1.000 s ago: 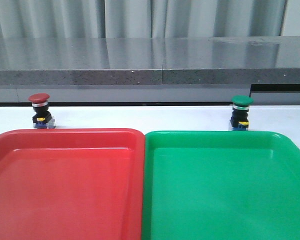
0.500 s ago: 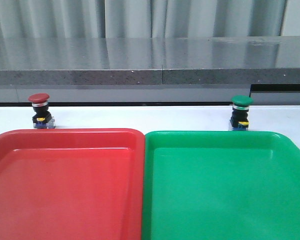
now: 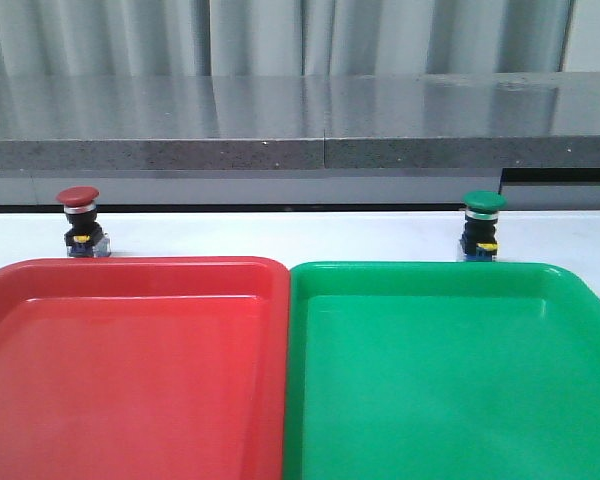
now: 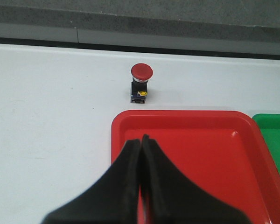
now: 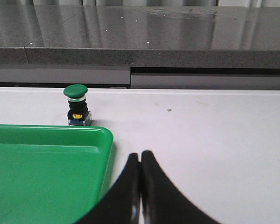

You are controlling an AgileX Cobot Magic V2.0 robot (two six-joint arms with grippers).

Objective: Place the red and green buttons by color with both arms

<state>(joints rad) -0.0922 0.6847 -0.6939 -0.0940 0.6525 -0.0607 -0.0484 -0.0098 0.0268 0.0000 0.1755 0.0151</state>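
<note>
Left hand (image 4: 141,140): fingers pressed together tip to tip, clenched on nothing. In the left wrist view the fingertips sit over the red tray (image 4: 186,158), close to its rim at the corner on the button's side. The hand points toward the red button (image 4: 141,83).

Red button: upright on the white table (image 4: 51,116), red cap on top, yellow tab facing the tray. It stands just beyond the tray rim, off the tray and well apart from the left fingertips. In the front view it stands behind the red tray's far left edge (image 3: 79,222).

Right hand (image 5: 140,156): fingers likewise closed against each other, empty. In the right wrist view the tips sit over bare table, just beside the corner of the green tray (image 5: 46,158).

Green button (image 5: 77,104): upright on the table, just beyond the green tray's rim near that corner, not touching the tray as far as can be seen. It lies ahead of the right fingertips and to the tray side, clearly apart from them. In the front view it stands behind the green tray's far edge, toward the right (image 3: 482,226).

The two trays lie side by side, rims touching or nearly so (image 3: 286,370).
</note>
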